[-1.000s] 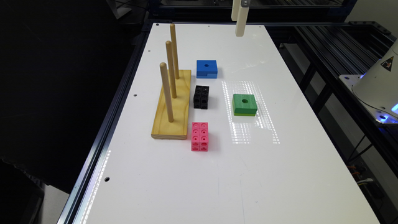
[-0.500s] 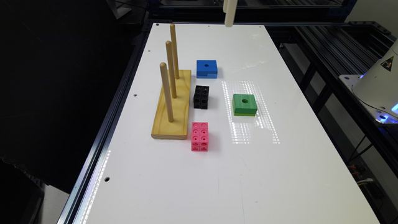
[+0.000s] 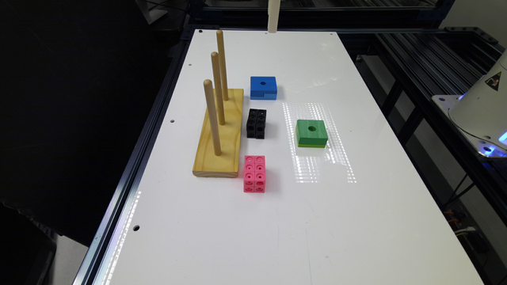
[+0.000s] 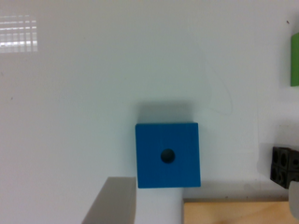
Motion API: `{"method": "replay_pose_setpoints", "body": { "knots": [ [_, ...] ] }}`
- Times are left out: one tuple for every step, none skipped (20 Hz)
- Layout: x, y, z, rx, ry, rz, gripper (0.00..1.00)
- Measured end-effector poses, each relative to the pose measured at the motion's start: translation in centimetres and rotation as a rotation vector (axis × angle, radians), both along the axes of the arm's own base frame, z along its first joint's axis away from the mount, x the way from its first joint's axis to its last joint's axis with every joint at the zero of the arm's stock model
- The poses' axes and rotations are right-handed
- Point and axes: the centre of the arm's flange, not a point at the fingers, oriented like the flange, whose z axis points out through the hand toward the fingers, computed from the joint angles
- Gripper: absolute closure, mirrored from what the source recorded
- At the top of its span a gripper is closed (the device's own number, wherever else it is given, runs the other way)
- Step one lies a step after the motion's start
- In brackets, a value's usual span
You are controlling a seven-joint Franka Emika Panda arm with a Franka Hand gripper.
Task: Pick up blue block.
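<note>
Risks first, near to far in ext. view. Pink studded block (image 3: pixel 254 173) sits nearest me, just beside the end of the wooden peg base (image 3: pixel 220 134); well apart from the target, low concern. Black studded block (image 3: pixel 256 123) and green block (image 3: pixel 311 133) lie mid-surface; black one is near the target, so a skewed descent could nudge it. Blue block (image 3: pixel 263 87) rests flat on the white surface (image 3: pixel 277 221), hole up, beside the far end of the base, near the tallest peg (image 3: pixel 222 65). That's my main worry: wrist view shows the blue block (image 4: pixel 168 155) almost touching the base edge (image 4: pixel 236 212), little room on that side, so a finger coming down there could hit wood or shove the block.

Arm pose: gripper (image 3: pixel 273 16) hangs high over the far edge of the surface, pointing straight down, beyond the block in ext. view; not touching anything. Wrist cam looks straight down on the block, two fingers (image 4: pixel 112 201) showing at frame edges. Holding nothing; gripper wide open. Grasp not yet begun.
</note>
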Motion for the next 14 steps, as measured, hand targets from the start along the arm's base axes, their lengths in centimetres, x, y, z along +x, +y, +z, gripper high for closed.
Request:
{"method": "replay_pose_setpoints", "body": {
  "knots": [
    [-0.1, -0.2, 0.0, 0.0, 0.0, 0.0, 0.0],
    [-0.1, -0.5, 0.0, 0.0, 0.0, 0.0, 0.0],
    [-0.2, -0.8, 0.0, -0.001, 0.0, -0.001, 0.0],
    [-0.3, -1.2, 0.0, -0.001, 0.0, -0.001, 0.0],
    [-0.4, -1.7, 0.0, -0.002, 0.0, -0.001, 0.0],
    [-0.6, -2.2, 0.0, -0.002, 0.0, 0.0, 0.0],
    [-0.7, -2.7, 0.0, -0.002, 0.0, -0.001, 0.0],
    [-0.8, -3.1, 0.0, -0.002, 0.0, 0.0, 0.0],
    [-0.9, -3.4, 0.0, -0.003, 0.0, 0.001, 0.0],
    [-1.0, -3.6, 0.0, -0.003, 0.0, 0.001, 0.0],
    [-1.0, -3.6, 0.0, -0.003, 0.0, 0.0, 0.0],
    [-1.0, -3.6, 0.0, -0.003, 0.0, 0.001, 0.0],
    [-1.0, -3.5, 0.0, -0.003, 0.0, 0.001, 0.0],
    [-1.0, -3.5, 0.0, -0.003, 0.0, 0.002, 0.0]
  ]
}}
